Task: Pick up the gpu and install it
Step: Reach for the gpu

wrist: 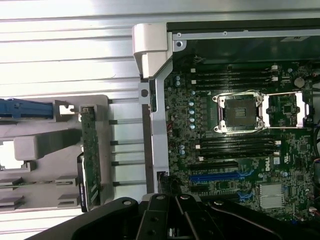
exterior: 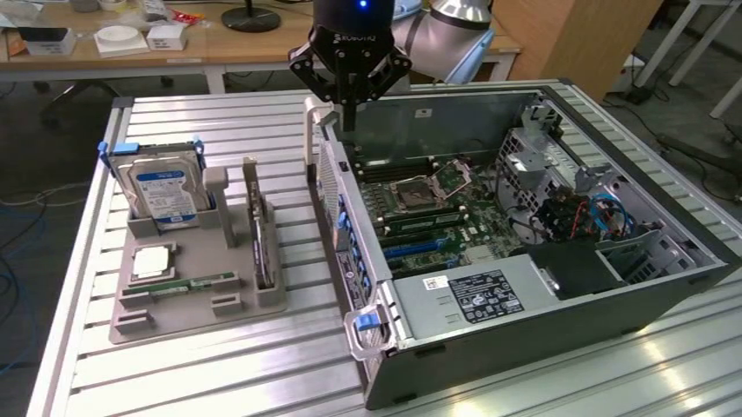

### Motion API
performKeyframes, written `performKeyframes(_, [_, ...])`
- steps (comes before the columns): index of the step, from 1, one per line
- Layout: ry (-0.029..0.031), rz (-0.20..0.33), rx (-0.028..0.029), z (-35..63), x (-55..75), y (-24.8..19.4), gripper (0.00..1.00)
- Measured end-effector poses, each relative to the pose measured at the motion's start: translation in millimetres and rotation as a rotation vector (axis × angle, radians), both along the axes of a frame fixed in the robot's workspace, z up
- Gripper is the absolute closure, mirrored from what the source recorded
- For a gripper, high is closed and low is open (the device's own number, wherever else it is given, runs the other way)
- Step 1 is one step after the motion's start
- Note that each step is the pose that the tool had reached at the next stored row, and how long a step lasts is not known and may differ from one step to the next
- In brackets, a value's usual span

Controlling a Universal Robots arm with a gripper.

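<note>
Slatted table [exterior: 221, 117], Robotiq-branded end effector [exterior: 344, 120], racked gpu [exterior: 262, 254]

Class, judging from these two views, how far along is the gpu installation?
Nothing looks done: the gpu stands in its gray holder, untouched. The gripper hangs above one wall of the open computer case. Picking and seating remain; the blue motherboard slot is bare.

Slatted aluminium table [exterior: 221, 382]; wooden desk [exterior: 232, 48] behind; wooden cabinet [exterior: 568, 35] beside it; grey floor [exterior: 696, 122].
</note>
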State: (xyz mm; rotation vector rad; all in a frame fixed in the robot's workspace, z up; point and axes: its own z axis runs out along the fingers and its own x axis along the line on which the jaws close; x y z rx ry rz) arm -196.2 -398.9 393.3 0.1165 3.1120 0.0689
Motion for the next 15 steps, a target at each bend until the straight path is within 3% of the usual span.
performKeyframes(15, [0.0000, 0.000, 0.0000, 0.0, -11.2, 0.0, 0.90])
